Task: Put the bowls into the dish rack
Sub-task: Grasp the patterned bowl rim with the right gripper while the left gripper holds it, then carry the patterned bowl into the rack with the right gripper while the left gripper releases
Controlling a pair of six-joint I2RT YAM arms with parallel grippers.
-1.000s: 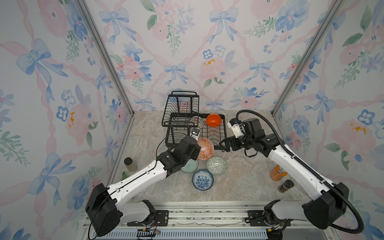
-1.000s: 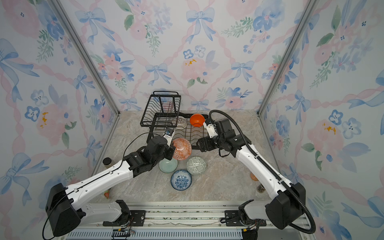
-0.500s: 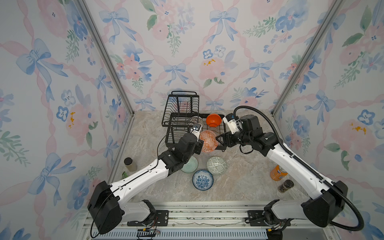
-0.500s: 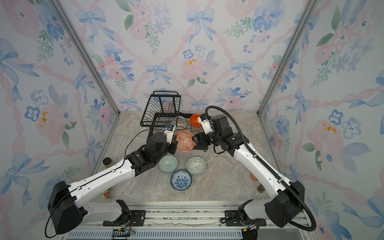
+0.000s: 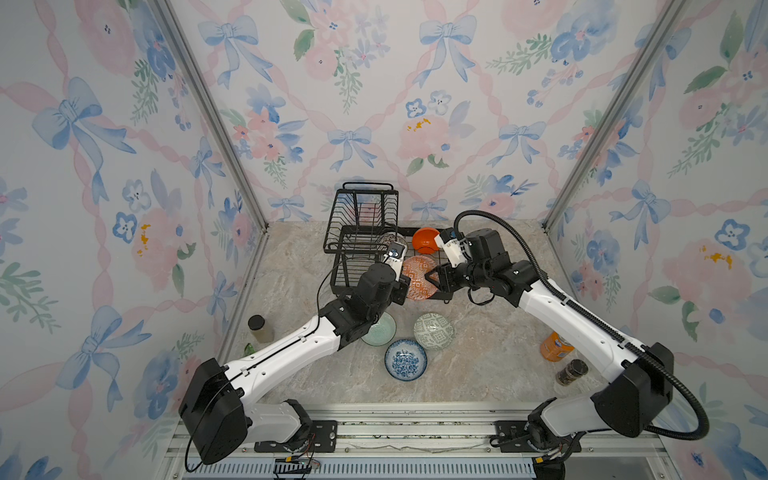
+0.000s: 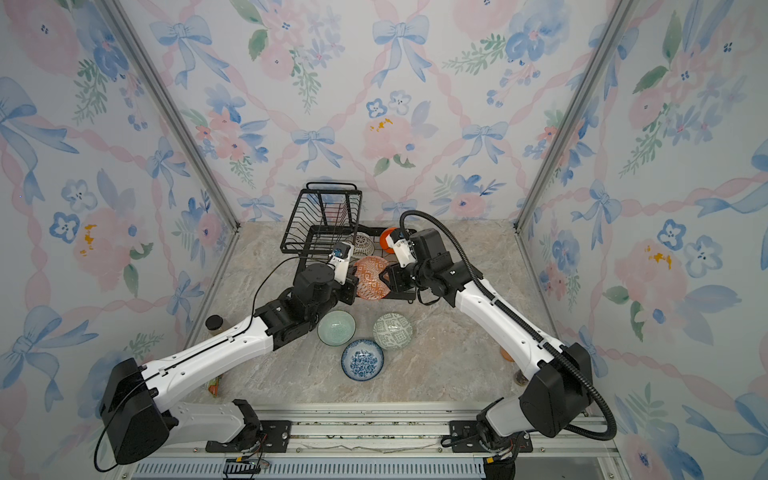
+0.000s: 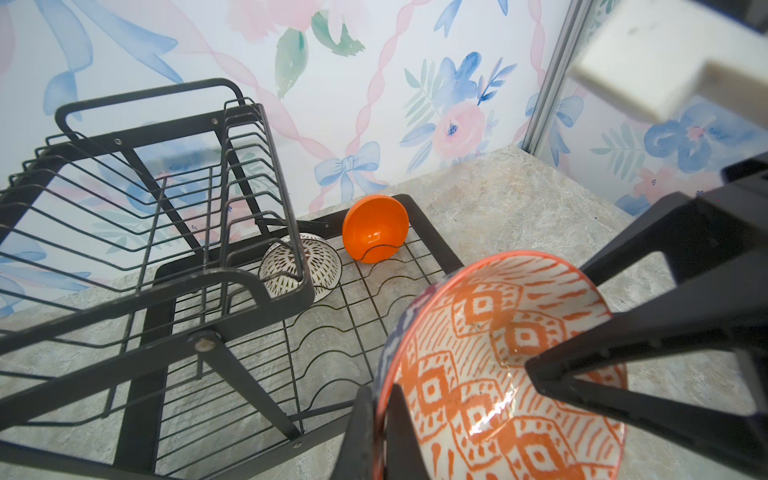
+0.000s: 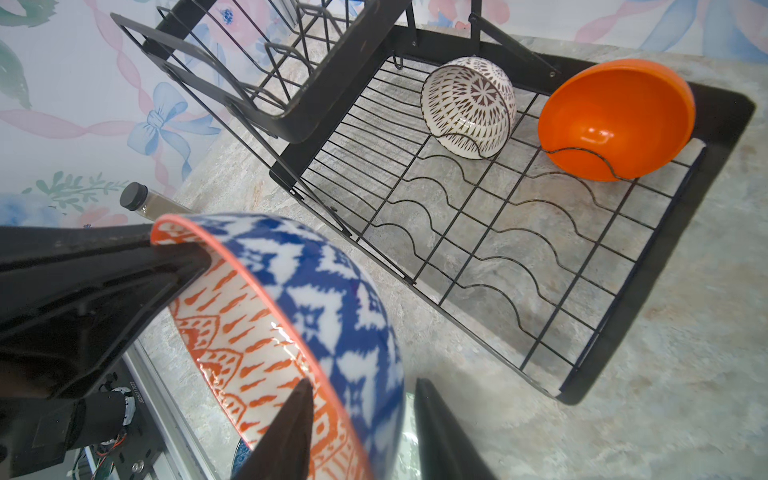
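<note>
Up it came! A second earlier the orange-white patterned bowl [image 5: 417, 277] had sat low by the front of the dish rack [image 5: 360, 248]; by this moment the left gripper [image 7: 380, 419] had lifted it over the near edge of the lower tray, tipped well onto its side. That gripper was clenched hard on the rim, one finger inside and one out.

And in came the right gripper [image 8: 361, 399]! It had stood gaping wide beside the rack, and it had edged in to the opposite rim. Its jaws straddled the edge, one finger inside the bowl and one by the blue outer wall. The wrist view showed a sliver of gap at that outer finger, so it looked not quite clamped; the bowl was carried by the left alone.

This read as a handover, or a two-handed steady, before slotting the bowl into the tray's wavy wires. Two were already home at the back of that tray: the white-black patterned bowl [image 8: 467, 106] and the plain orange bowl [image 8: 615, 120], both on edge. Three waited on the surface [image 5: 478, 353]: the mint green bowl [image 5: 380, 330], the green-white geometric bowl [image 5: 433, 331] and the blue-white floral bowl [image 5: 405, 359]. Roughly a third done, with the third bowl nearly in
</note>
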